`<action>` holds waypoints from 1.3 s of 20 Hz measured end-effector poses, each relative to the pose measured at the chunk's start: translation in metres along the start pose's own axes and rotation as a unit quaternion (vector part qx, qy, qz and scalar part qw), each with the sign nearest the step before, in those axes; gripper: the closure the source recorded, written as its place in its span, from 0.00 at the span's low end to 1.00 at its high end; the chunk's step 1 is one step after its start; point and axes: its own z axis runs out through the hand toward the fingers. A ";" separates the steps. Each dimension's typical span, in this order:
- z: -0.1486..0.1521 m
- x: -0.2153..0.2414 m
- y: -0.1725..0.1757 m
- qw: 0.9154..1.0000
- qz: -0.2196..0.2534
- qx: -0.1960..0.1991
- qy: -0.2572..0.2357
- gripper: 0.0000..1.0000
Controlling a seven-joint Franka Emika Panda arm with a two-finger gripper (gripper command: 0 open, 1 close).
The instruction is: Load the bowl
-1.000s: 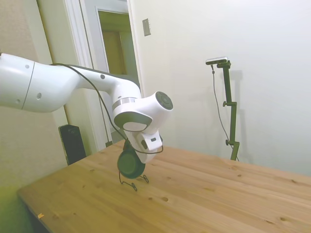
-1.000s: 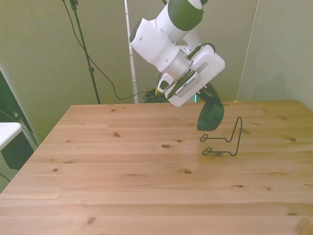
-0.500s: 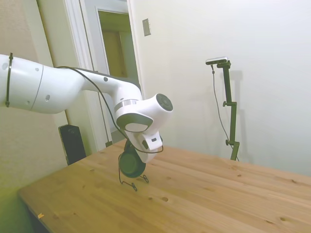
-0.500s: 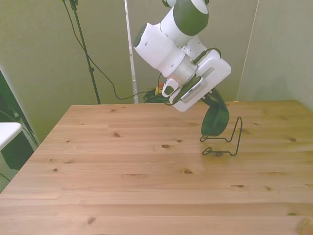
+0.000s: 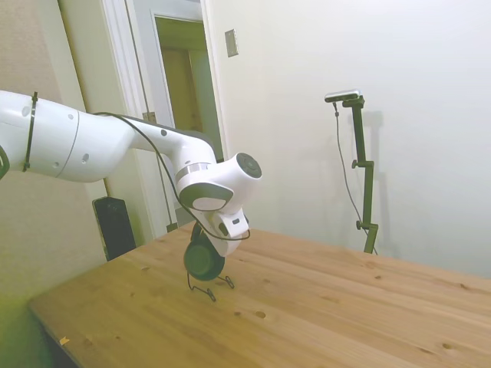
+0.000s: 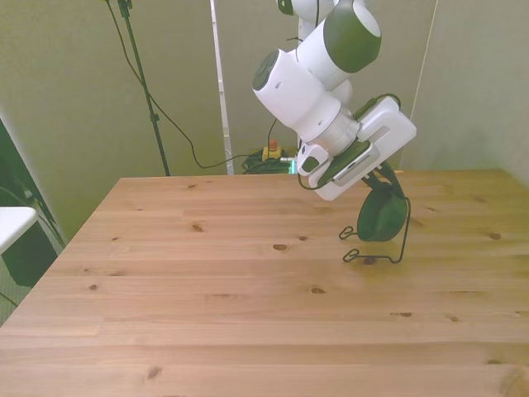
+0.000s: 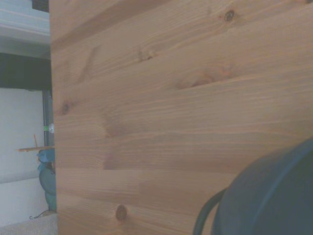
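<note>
The small dark green bowl [image 6: 382,217] hangs tipped on its edge, with my gripper [image 6: 383,179] shut on its upper rim. It sits low between the wires of the thin black wire rack [image 6: 402,236], which stands on the wooden table toward the front view's right. Whether the bowl touches the wires I cannot tell. From the side, the bowl [image 5: 203,261] is just above the rack's feet [image 5: 204,290], under my gripper [image 5: 209,239]. Up close, the wrist view shows the bowl's dark side [image 7: 274,196] and a bit of rack wire [image 7: 201,218].
The wooden table [image 6: 207,281] stretches wide toward the front view's left and the near edge. A dark speaker-like box [image 5: 115,226] stands beyond the table's far corner in the side view. Cables and a stand [image 6: 145,91] rise behind the table.
My arm has carried the bowl toward the front view's right and lowered it, from beside the rack to down between its wires.
</note>
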 end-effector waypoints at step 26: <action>0.013 0.013 0.010 0.999 -0.006 -0.026 0.024 1.00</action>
